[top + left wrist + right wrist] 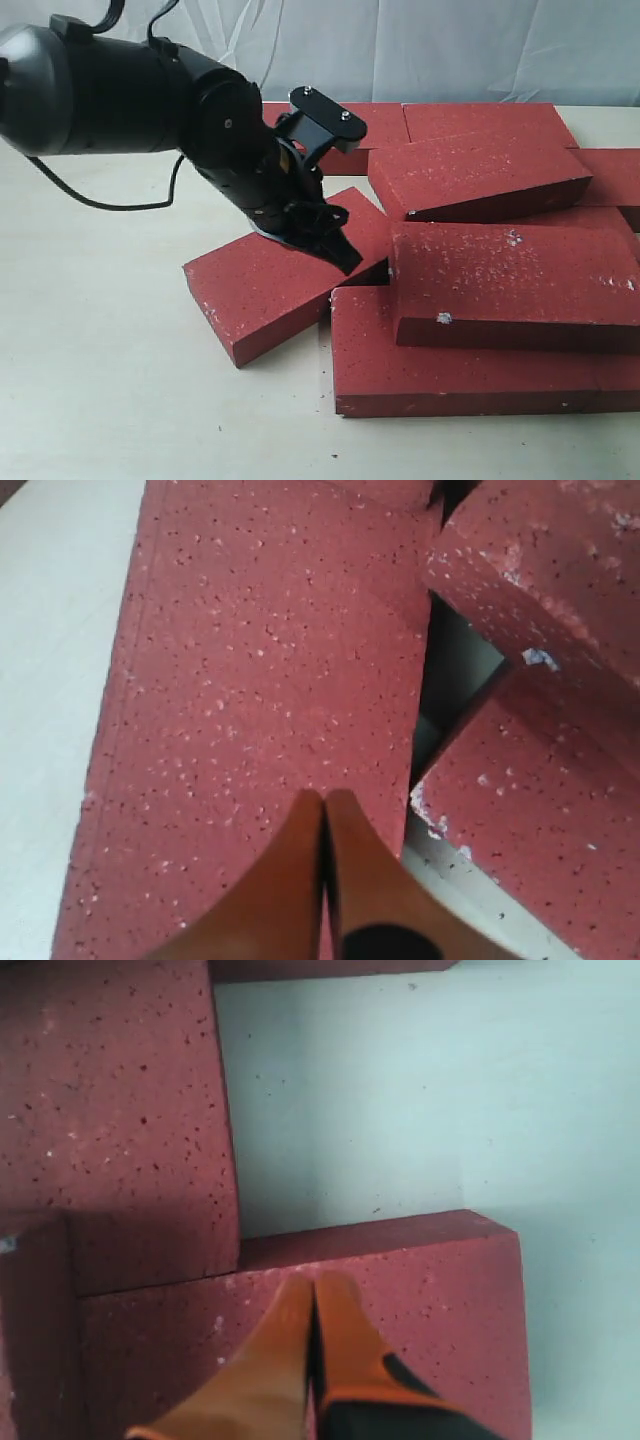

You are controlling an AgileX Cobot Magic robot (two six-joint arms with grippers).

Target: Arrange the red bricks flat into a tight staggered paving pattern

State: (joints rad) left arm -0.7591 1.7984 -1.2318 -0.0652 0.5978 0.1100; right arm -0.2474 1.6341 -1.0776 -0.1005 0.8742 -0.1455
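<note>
Looking at the exterior view first: only the left arm appears, and its left claw (345,262) is down over the red bricks (480,260), which are heaped at centre and right of the pale surface (100,380). The right claw (312,1282) shows only in the right wrist view.

Brick positions, exterior view:
- Skewed brick (265,295): lies apart from the heap on the left. Its long axis runs diagonally from near-left to far-right, and its far end is against the pile.
- Front brick (470,385): flat, long axis across the view.
- Top brick (510,280): lies on the front brick, roughly parallel to it.
- Further bricks behind overlap at differing angles.

The left wrist view adds a dark gap between the skewed brick (260,680) and its neighbours, which the arm partly hides in the exterior view.

Left claw (323,798): fingers pressed together with nothing between them, tips at the skewed brick's top face near its long edge. Contact cannot be confirmed.

Right claw: fingers likewise closed on nothing, over the corner brick (430,1290), beside bare surface (400,1110). Whether it touches cannot be told.
</note>
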